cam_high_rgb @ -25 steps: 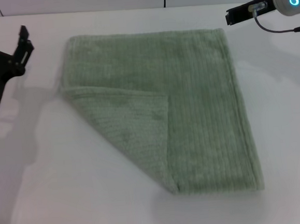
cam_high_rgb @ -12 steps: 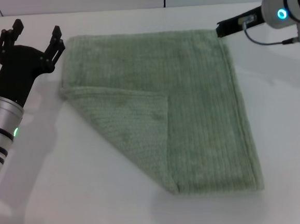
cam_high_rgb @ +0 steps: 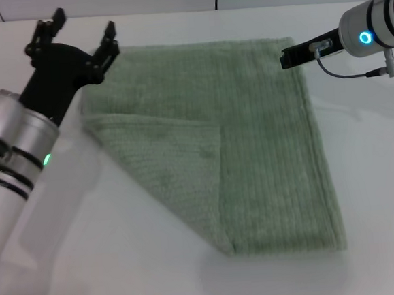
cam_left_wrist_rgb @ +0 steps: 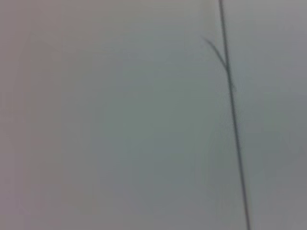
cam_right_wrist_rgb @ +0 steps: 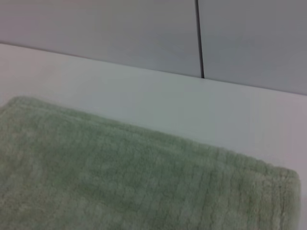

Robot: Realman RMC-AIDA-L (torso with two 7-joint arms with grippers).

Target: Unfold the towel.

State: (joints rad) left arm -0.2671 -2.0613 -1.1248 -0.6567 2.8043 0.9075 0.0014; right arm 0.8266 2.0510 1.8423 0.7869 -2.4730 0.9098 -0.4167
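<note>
The pale sage-green towel point(cam_high_rgb: 251, 143) lies flat on the white table point(cam_high_rgb: 378, 195), with its near left corner folded over into a triangular flap point(cam_high_rgb: 167, 163). My left gripper point(cam_high_rgb: 79, 35) is open, its black fingers spread over the towel's far left corner. My right gripper point(cam_high_rgb: 287, 57) hovers at the towel's far right corner, seen edge-on. The right wrist view shows the towel's far edge point(cam_right_wrist_rgb: 144, 182). The left wrist view shows no towel.
A grey wall with a dark vertical seam point(cam_right_wrist_rgb: 199, 38) stands behind the table's far edge. The left wrist view shows only that grey wall and a thin dark seam line point(cam_left_wrist_rgb: 232, 115).
My left arm has swung in from the left to the towel's far left corner. My right gripper has moved left and down to the far right corner. The towel has not moved.
</note>
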